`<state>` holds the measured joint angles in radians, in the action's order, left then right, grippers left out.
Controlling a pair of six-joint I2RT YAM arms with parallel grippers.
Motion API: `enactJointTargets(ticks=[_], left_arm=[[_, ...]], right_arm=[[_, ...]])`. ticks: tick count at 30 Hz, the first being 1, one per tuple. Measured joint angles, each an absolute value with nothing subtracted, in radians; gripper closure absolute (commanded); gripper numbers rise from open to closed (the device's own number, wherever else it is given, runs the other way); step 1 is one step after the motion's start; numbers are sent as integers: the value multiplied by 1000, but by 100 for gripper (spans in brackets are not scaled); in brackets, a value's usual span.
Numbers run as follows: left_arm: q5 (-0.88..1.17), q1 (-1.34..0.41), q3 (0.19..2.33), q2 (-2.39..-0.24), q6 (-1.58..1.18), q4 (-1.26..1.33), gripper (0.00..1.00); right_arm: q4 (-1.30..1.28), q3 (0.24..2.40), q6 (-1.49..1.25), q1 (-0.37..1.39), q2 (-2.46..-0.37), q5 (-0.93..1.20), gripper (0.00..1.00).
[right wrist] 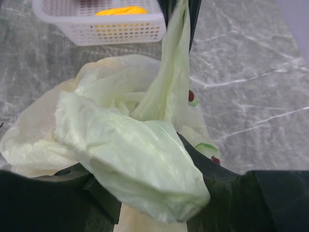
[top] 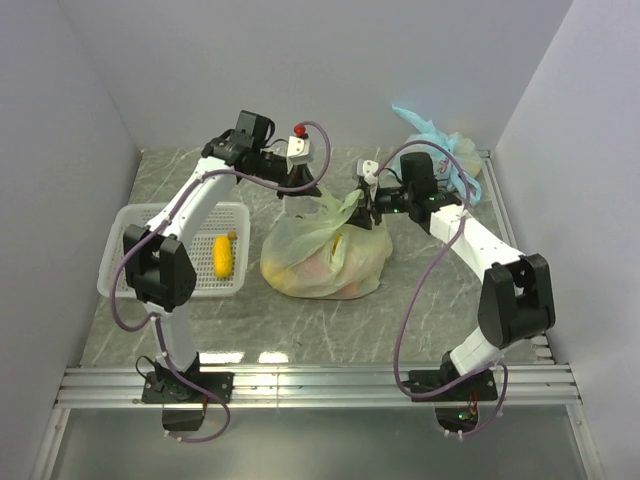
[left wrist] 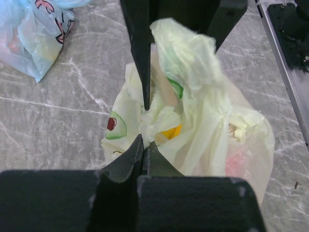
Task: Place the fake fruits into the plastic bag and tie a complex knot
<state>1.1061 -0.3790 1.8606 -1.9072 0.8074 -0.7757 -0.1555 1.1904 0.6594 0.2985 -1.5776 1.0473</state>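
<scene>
My left gripper (left wrist: 144, 142) is clamped tight on a stretched strip of the plastic bag (top: 320, 262), at the bag's top left. My right gripper (top: 367, 207) stands with its fingers apart at the bag's top right, and a loose fold of film is draped between them. Yellow and pink fake fruits (left wrist: 171, 131) show through the bag. Left of the bag, a white basket (top: 235, 290) holds one yellow fruit (top: 222, 256).

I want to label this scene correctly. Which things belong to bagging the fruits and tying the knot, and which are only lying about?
Part of the job: pale green plastic bag, fake fruits inside it, left claw shut on the bag.
Lying about: tied light blue bag, the white basket and the yellow fake fruit in it.
</scene>
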Motion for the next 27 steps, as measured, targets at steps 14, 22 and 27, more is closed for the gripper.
enactJointTargets(ticks=[14, 22, 27], left_arm=[[1106, -388, 1861, -1874, 788, -793, 100], [1088, -399, 1759, -1757, 648, -808, 100], [1033, -430, 1607, -1624, 464, -744, 100]], right_arm=[[-405, 1285, 864, 297, -1613, 1113, 98], [-487, 1350, 853, 297, -1646, 1129, 100], [-509, 1362, 825, 306, -1650, 1178, 100]])
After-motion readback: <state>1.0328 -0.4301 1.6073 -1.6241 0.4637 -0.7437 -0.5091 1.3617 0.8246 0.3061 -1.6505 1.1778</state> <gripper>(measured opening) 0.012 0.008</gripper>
